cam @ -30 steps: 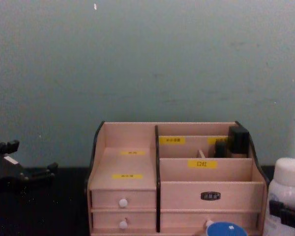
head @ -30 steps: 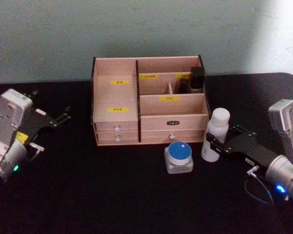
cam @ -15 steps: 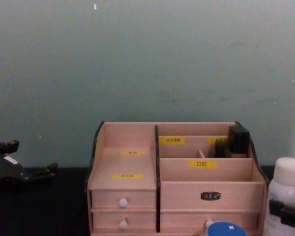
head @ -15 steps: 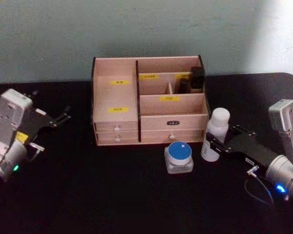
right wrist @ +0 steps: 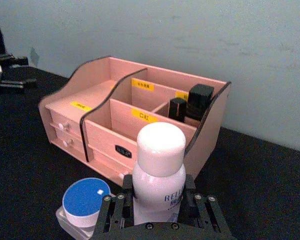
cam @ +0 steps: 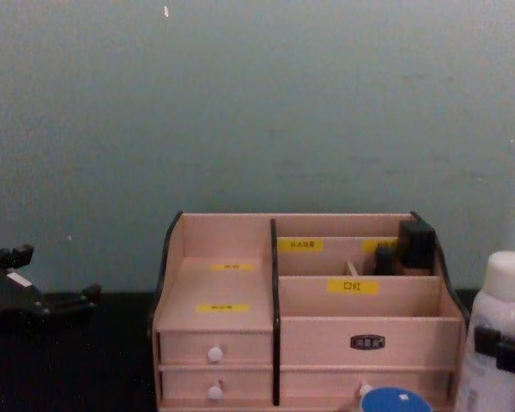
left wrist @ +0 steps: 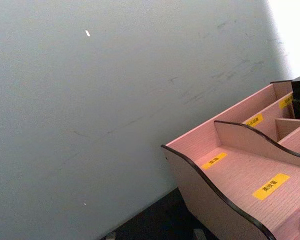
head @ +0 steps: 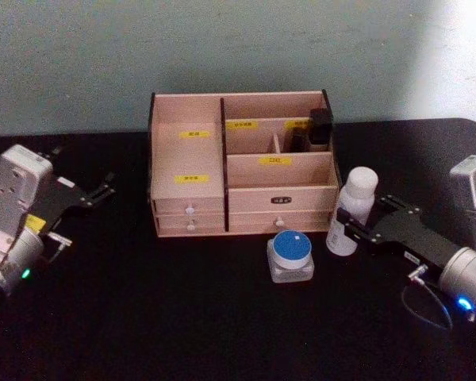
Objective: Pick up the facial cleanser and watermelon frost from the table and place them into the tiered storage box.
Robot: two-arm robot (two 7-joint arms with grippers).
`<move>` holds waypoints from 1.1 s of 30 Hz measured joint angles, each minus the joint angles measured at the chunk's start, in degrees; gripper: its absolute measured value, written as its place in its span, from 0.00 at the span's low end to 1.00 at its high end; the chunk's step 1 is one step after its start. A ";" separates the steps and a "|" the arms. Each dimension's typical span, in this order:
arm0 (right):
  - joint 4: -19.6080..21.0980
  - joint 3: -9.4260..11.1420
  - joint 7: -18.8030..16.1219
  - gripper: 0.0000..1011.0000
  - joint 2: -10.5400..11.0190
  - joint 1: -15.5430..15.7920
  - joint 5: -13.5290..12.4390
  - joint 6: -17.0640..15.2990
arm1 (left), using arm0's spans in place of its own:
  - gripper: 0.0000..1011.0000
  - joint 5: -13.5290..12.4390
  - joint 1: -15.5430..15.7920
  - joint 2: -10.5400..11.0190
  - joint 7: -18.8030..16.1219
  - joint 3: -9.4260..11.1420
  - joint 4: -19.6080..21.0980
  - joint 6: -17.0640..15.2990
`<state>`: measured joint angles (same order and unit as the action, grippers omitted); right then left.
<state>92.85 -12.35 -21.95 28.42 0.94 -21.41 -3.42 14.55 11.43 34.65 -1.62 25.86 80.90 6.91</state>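
The facial cleanser (head: 354, 203), a slim white bottle with a rounded cap, is held just right of the tiered storage box (head: 301, 195) and leans slightly. My right gripper (head: 350, 228) is shut on the middle of its body; the right wrist view shows the bottle (right wrist: 159, 167) clamped between both fingers (right wrist: 111, 212). The watermelon frost (head: 291, 253), a squat clear jar with a blue lid, stands on the table in front of the box, left of the bottle. In the chest view the bottle (cam: 508, 326) is at the right edge. My left gripper (head: 101, 193) rests open at the far left.
The box's (right wrist: 102, 97) back right compartments hold dark small containers (head: 320, 127). A black table (head: 182, 317) runs under everything, with free room in front and between the box and the left arm. A grey-green wall (cam: 257, 112) stands close behind the box.
The right gripper has raised the facial cleanser a little and shifted it slightly right; its cap sits higher in the chest view. The jar and the left arm have not moved.
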 joint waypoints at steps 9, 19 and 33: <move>2.72 1.26 -2.10 0.59 1.41 0.48 -2.96 0.38 | 0.99 0.00 0.00 0.00 0.00 0.00 0.00 0.00; 3.03 0.03 -4.68 0.59 2.99 -1.47 -4.82 1.37 | 0.99 0.00 0.00 0.00 0.00 0.00 0.00 0.00; -0.74 -4.75 -8.30 0.59 3.30 -7.84 -6.00 1.77 | 0.99 0.00 0.00 0.00 0.00 0.00 0.00 0.00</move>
<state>92.11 -17.09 -30.25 31.72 -6.90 -27.41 -1.65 14.55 11.43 34.65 -1.62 25.86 80.90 6.91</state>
